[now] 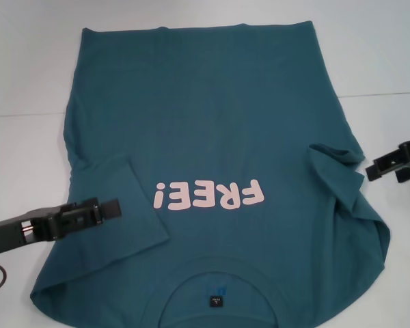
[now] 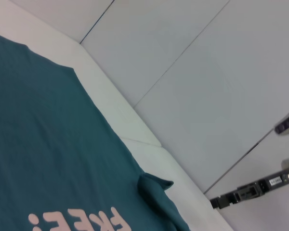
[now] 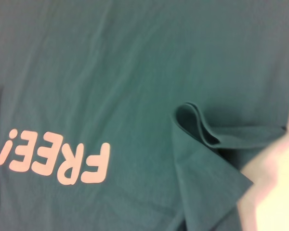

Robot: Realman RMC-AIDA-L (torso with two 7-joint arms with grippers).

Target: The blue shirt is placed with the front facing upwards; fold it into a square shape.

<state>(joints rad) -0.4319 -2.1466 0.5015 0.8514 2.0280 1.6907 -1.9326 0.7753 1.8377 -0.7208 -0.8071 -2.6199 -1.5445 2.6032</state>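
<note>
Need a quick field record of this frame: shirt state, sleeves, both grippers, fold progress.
shirt: blue shirt flat on the white table, front up, collar nearest the robot
print: pink FREE! lettering
sleeves: both folded inward onto the body; the one on the robot's right is bunched
left gripper: over the folded left sleeve, holding nothing visible
right gripper: off the shirt's right edge, over the table
fold progress: sleeves in, body not yet folded

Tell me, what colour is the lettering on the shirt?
Pink, on the blue shirt; the lettering shows best in the head view.

A plain white table fills the room's foreground, a thin dark seam running across its far side
</note>
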